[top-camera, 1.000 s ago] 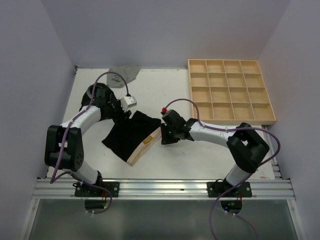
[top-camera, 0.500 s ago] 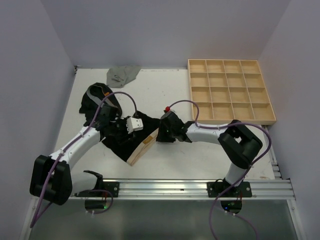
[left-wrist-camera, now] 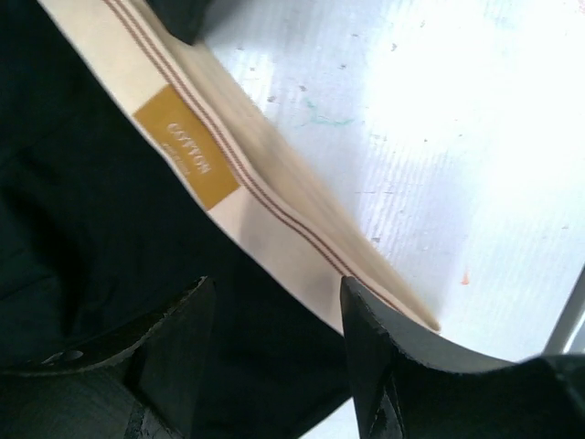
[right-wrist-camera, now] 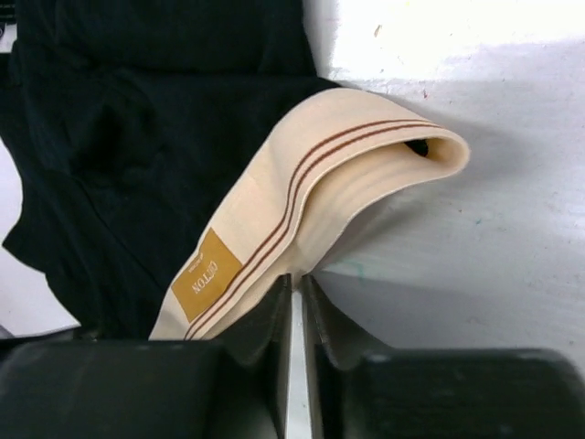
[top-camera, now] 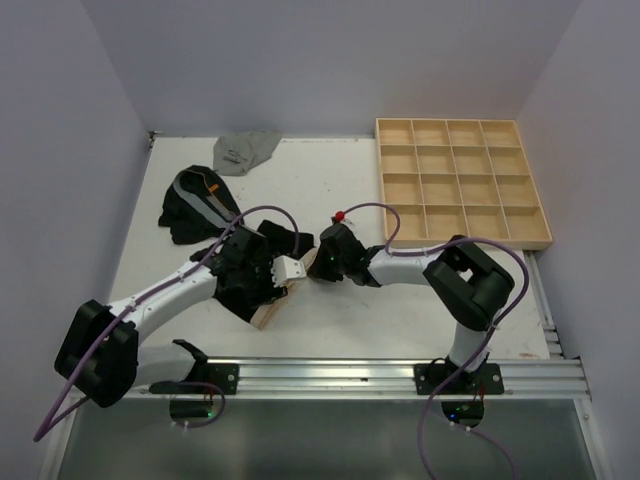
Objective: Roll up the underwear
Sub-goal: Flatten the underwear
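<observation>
A black underwear (top-camera: 284, 240) with a tan waistband (top-camera: 265, 316) lies spread at the table's middle. My left gripper (top-camera: 285, 283) hovers low over it, open, one finger (left-wrist-camera: 178, 343) above the black cloth (left-wrist-camera: 91, 201) and the other (left-wrist-camera: 393, 366) by the waistband's edge (left-wrist-camera: 256, 210). My right gripper (top-camera: 314, 268) is at the waistband's right end. Its jaws are pressed nearly together on the lower edge of the tan waistband (right-wrist-camera: 311, 192), which curls up into a fold. A second black underwear (top-camera: 190, 205) lies crumpled at the left, and a grey one (top-camera: 246, 150) at the back edge.
A wooden grid tray (top-camera: 462, 238) sits at the back right. The left arm stretches diagonally across the near left of the table. The metal rail (top-camera: 330, 375) runs along the near edge.
My left arm has swung from the back left over to the spread underwear, jaws open. My right gripper slid left to the waistband's end and closed on it.
</observation>
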